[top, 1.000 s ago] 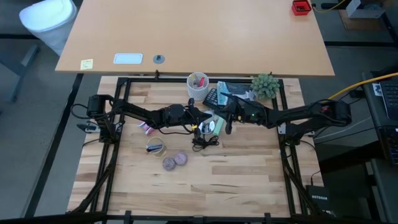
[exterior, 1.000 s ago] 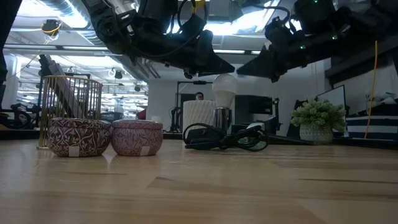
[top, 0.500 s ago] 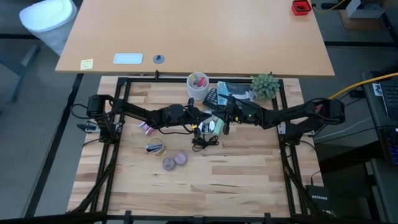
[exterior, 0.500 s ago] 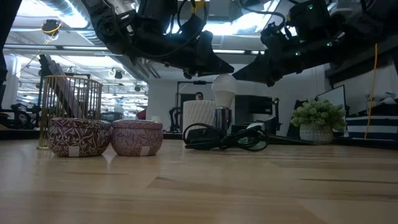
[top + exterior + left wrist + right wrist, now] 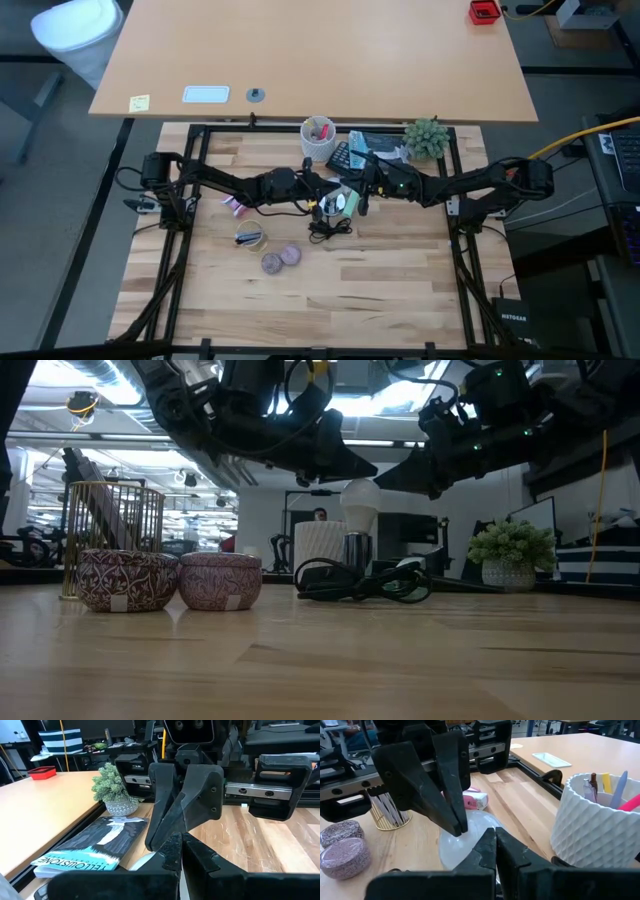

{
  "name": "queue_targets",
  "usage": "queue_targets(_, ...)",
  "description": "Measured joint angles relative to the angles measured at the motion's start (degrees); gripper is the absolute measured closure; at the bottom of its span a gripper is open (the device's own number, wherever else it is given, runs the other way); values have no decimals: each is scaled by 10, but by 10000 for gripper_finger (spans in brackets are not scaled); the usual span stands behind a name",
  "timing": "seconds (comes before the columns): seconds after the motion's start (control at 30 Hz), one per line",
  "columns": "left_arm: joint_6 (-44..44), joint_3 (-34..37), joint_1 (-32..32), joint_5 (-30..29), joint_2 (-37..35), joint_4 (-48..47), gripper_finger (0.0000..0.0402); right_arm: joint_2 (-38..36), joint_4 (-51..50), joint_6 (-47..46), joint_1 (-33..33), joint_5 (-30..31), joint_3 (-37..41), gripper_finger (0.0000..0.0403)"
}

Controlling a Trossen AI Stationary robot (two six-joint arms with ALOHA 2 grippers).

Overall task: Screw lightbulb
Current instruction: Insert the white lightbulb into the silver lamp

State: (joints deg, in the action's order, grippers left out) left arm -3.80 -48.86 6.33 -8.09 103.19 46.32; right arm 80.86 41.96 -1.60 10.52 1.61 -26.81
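High view: left gripper point(image 5: 322, 193) and right gripper point(image 5: 358, 196) both closed, empty, flanking lightbulb point(image 5: 344, 203) mid-table.

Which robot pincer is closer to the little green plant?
The right pincer. It sits to the left of the plant, by the bulb. The left pincer is on the bulb's other side, farther from the plant.

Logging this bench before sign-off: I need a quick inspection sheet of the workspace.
Surface: pale wooden table.
Job's things: white rounded glass lightbulb upright between both grippers.
Clutter: two purple round tins, gold wire basket, white patterned pen cup, green potted plant, teal book.
Grippers: left gripper and right gripper, both shut, tips above the bulb.
Cables: black coiled cord.
Surroundings: large tan desk behind.
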Motion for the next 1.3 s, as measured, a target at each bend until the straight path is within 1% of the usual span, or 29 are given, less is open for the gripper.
queue_targets(0.9,-14,-1,0,-1,0,28,398,0,1,0,-1,-8,0,399)
queue_targets(1.13,-23,-2,-2,0,-18,42,398,0,0,0,-1,-6,0,398)
queue_targets(1.23,-22,-2,-8,0,-35,32,398,0,0,0,-1,-7,0,398)
queue_targets(1.3,-21,-2,-16,0,-50,7,398,0,0,0,-1,-7,0,398)
